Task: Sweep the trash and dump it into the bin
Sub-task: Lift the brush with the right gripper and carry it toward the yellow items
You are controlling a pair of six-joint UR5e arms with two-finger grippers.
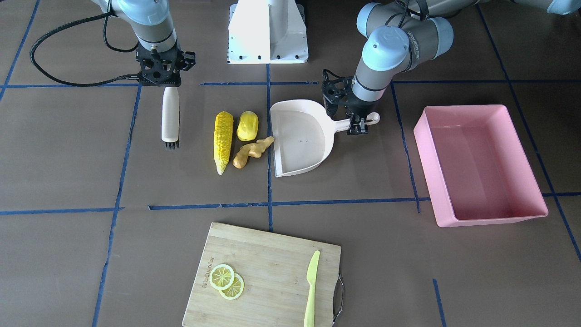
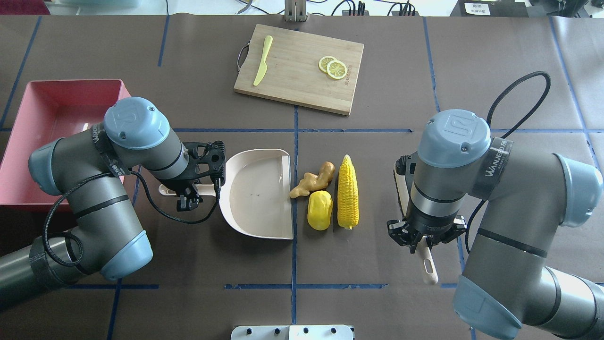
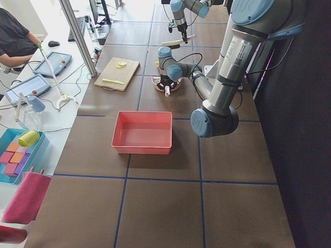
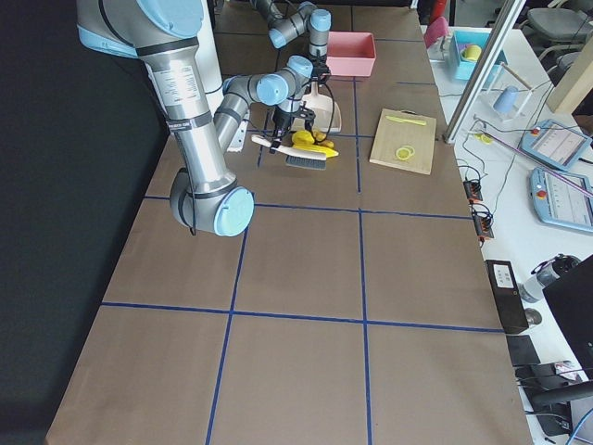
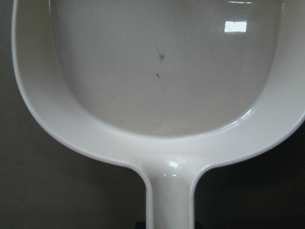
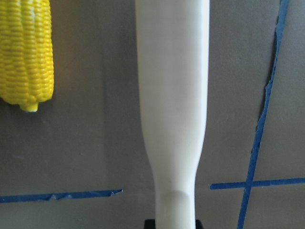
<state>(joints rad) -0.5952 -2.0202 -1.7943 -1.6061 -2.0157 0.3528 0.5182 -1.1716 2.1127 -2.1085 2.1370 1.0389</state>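
Observation:
The trash lies together on the brown table: a long corn cob, a small yellow lumpy vegetable and a tan ginger root. The ginger touches the open lip of the cream dustpan. My left gripper is shut on the dustpan's handle. My right gripper is shut on a cream brush, held apart from the corn on the side away from the dustpan. The pink bin stands empty beyond the left arm.
A bamboo cutting board lies at the table's far side, with two lemon slices and a light green knife on it. The robot's white base stands at the near side. Blue tape lines cross the table.

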